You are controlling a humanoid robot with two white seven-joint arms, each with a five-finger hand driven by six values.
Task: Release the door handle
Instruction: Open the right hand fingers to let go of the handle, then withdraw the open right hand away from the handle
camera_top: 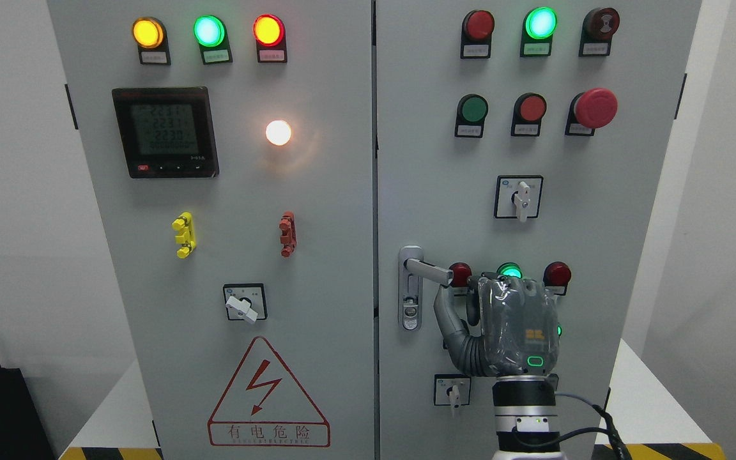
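The door handle is seen just up and left of the right hand, whose thumb touches its tip; fingers hidden, grip cannot be told.

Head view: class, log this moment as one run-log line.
right hand: closed, below door handle | thumb near lever tip | contact: unclear | left hand: unseen

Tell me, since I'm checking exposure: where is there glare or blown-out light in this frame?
Head view: the white lamp is blown out, with a halo spilling onto the left door; the lit pilot lights bloom slightly; the handle and right hand stay sharp and evenly lit.
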